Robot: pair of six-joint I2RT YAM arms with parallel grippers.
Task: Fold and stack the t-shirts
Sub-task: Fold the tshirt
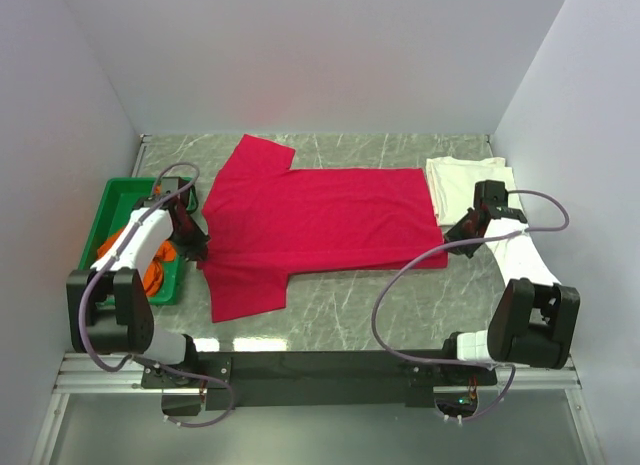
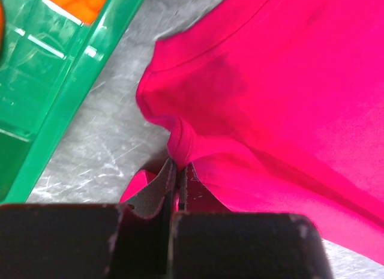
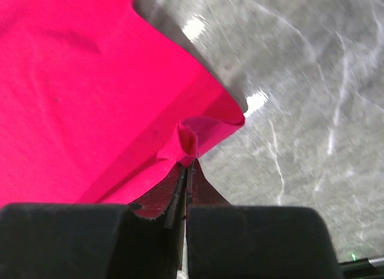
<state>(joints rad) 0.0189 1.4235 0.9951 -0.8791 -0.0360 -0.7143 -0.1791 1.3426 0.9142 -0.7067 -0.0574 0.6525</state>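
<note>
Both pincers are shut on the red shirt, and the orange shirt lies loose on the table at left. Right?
No: the orange shirt lies in the green bin, per the top view. Left pincer and right pincer are indeed shut on the red shirt.

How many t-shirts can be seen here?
3. The crimson t-shirt lies spread mid-table, pinched by the left pincer and the right pincer; the cream-white t-shirt lies at the far right; the orange t-shirt is bunched in the green bin at left, where more may hide.
</note>
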